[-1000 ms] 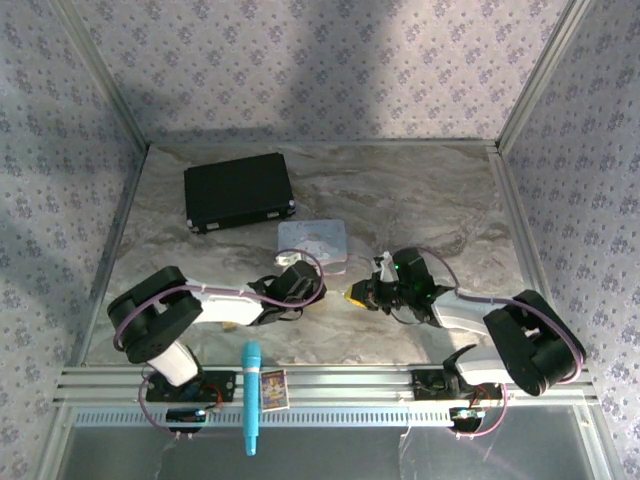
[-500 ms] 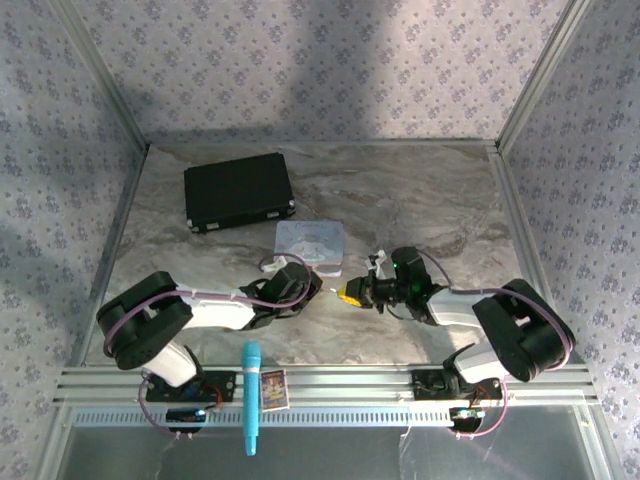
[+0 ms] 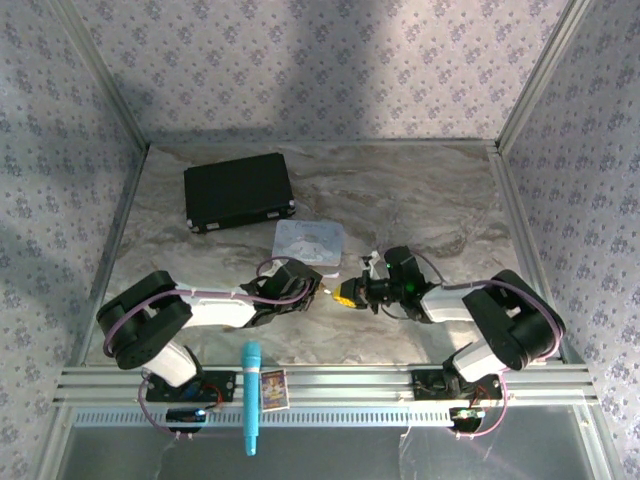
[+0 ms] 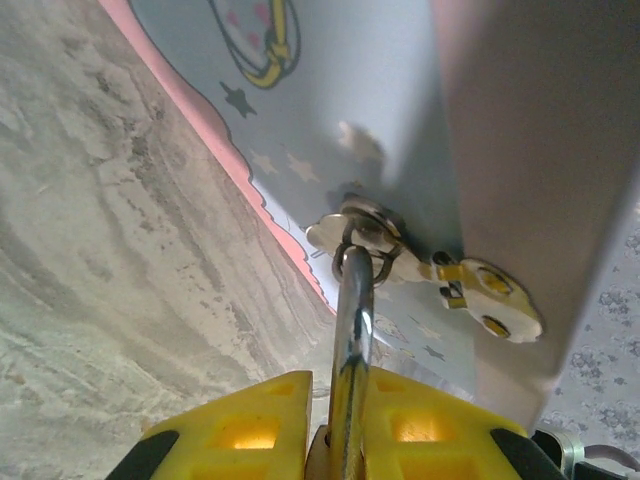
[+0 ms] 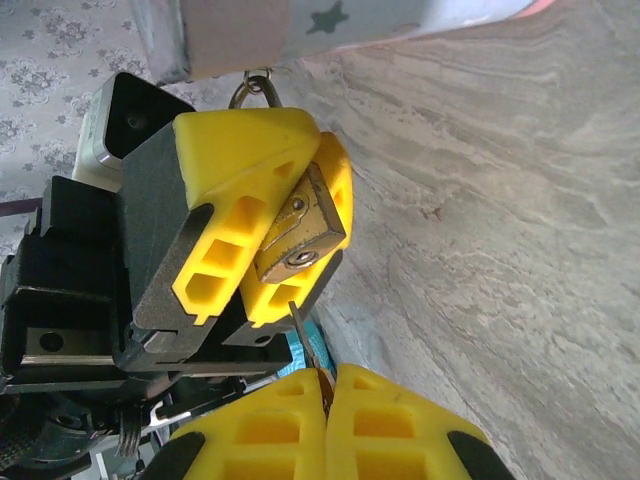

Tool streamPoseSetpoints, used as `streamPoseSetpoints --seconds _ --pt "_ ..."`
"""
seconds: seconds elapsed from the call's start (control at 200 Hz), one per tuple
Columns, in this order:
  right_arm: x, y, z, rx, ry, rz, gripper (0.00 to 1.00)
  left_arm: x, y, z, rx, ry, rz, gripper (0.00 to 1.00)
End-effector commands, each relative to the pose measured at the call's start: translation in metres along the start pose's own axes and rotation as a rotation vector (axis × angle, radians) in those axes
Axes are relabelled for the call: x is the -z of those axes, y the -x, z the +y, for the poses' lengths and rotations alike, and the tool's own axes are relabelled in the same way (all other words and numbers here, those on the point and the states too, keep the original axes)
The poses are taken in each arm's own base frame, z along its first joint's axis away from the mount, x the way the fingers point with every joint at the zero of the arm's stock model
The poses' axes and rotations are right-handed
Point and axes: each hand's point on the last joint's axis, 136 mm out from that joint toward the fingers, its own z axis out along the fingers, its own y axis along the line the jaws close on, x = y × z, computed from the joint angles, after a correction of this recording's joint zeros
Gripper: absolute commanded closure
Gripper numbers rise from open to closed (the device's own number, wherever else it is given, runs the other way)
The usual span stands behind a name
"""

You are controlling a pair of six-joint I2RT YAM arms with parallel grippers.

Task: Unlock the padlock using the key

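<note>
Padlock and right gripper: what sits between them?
The key, a thin blade poking up from the shut right gripper toward the padlock, seen in the right wrist view.

Tilted brass padlock [image 5: 300, 235], bottom end toward the thin silvery key [image 5: 298, 320] just beside it.

Both our arms lay low over the surface [image 3: 420, 200], elbows bent, wrists turned inward, grippers facing tip to tip. Our left gripper [image 4: 338, 425] had its jaws clamped on the padlock [image 5: 300, 235]; our right gripper [image 5: 328, 400] pinched the key [image 5: 298, 318].
</note>
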Motion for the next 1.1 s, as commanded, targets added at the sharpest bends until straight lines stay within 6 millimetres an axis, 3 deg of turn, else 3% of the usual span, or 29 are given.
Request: streamPoseSetpoints --seconds 0.0,0.52,0.665,1.094 --pt "-0.004 0.008 0.009 0.016 0.02 -0.017 1.0 0.0 -0.002 -0.011 0.054 -0.014 0.007 0.98" --pt "-0.013 0.017 0.008 -0.001 0.037 -0.025 1.0 -0.003 -0.013 -0.016 0.072 -0.038 0.06 1.0" --pt "-0.015 0.021 0.017 -0.014 0.08 -0.03 1.0 -0.004 -0.018 -0.017 0.065 -0.044 0.077 1.0" --pt "-0.015 0.038 0.029 -0.094 0.172 -0.025 1.0 -0.009 -0.039 -0.041 0.035 -0.19 0.157 1.0"
